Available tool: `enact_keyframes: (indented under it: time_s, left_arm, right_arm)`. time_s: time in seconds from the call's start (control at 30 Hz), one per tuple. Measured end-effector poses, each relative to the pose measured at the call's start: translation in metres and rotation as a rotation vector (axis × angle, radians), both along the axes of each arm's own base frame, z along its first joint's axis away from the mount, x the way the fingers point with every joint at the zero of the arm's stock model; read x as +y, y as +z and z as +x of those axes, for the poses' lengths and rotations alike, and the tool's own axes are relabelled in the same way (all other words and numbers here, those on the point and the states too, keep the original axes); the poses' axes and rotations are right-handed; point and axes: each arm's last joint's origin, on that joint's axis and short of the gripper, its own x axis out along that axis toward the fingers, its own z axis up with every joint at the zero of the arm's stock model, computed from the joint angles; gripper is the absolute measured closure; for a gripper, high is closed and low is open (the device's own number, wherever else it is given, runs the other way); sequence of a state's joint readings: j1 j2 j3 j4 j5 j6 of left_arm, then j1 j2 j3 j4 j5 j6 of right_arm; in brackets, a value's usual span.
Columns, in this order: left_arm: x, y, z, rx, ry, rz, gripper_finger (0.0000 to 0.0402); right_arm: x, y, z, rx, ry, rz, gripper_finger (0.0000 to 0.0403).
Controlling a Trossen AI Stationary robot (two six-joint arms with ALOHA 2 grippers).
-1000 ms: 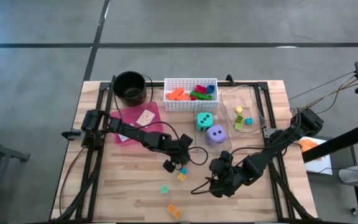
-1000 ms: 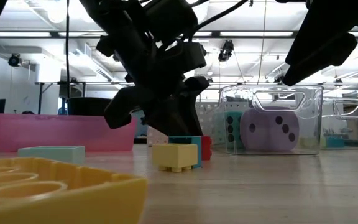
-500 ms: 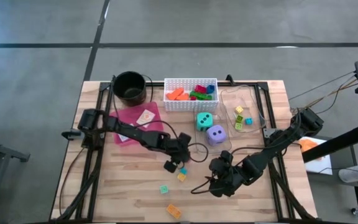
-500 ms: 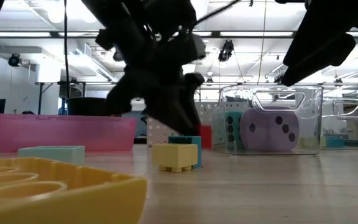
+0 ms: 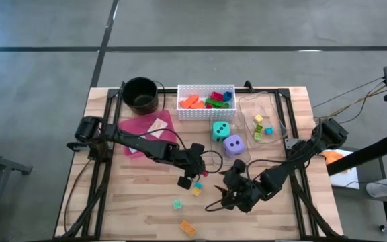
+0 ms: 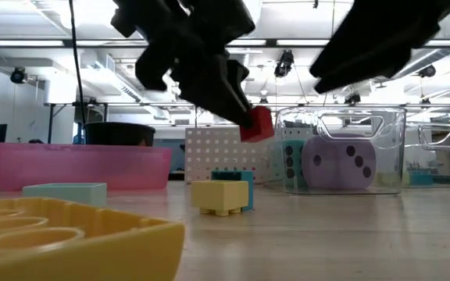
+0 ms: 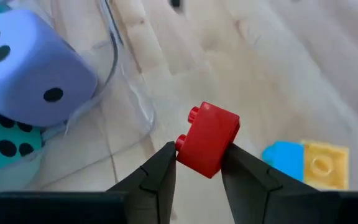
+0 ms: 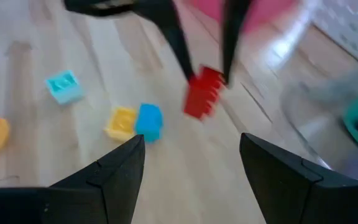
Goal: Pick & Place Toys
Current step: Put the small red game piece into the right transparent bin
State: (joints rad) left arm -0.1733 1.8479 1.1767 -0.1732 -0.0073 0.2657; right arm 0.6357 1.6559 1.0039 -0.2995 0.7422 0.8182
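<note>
My left gripper [image 5: 202,173] is shut on a small red block [image 7: 209,138] and holds it above the table's middle; the block also shows in the low view [image 6: 258,123] and the right wrist view [image 8: 202,93]. A yellow block [image 6: 219,195] and a blue block [image 6: 238,181] rest side by side on the table below it [image 5: 196,189]. My right gripper [image 8: 191,168] is open and empty, just right of them [image 5: 232,195]. The teal die [image 5: 221,130] and the purple die [image 5: 233,144] stand farther back. My left gripper pinches the red block by two opposite sides [image 7: 185,152] between its two fingers, only at their free ends. The fingers [image 6: 209,74] slant down from above and the table's left. The block is lifted clear of the table, tilted, its studs [image 7: 189,126] turned sideways.
A white basket [image 5: 206,111] with several blocks, a black cup [image 5: 140,94] and a pink tray [image 5: 140,128] with cards stand at the back. A clear container [image 5: 267,111] holds small blocks at the right. A light teal block [image 5: 177,204] and an orange block [image 5: 187,228] lie near the front edge.
My left gripper has risen with the red block, which stood on the table beside the blue block and now hangs clear above it, tilted. The yellow and blue blocks have stayed in place.
</note>
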Motion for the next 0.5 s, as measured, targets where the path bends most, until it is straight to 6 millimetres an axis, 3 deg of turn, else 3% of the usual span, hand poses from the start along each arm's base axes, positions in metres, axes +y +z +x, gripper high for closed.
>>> enact_keyframes:
  time_s: [0.23, 0.5]
  left_arm:
    - [-0.013, 0.004, 0.0, -0.04, -0.023, -0.015, 0.028]
    - [-0.013, 0.007, 0.0, -0.065, 0.028, 0.037, 0.028]
  right_arm:
    - [0.007, -0.016, 0.018, -0.026, 0.039, -0.15, 0.014]
    - [0.007, -0.016, 0.028, -0.043, -0.003, -0.182, 0.014]
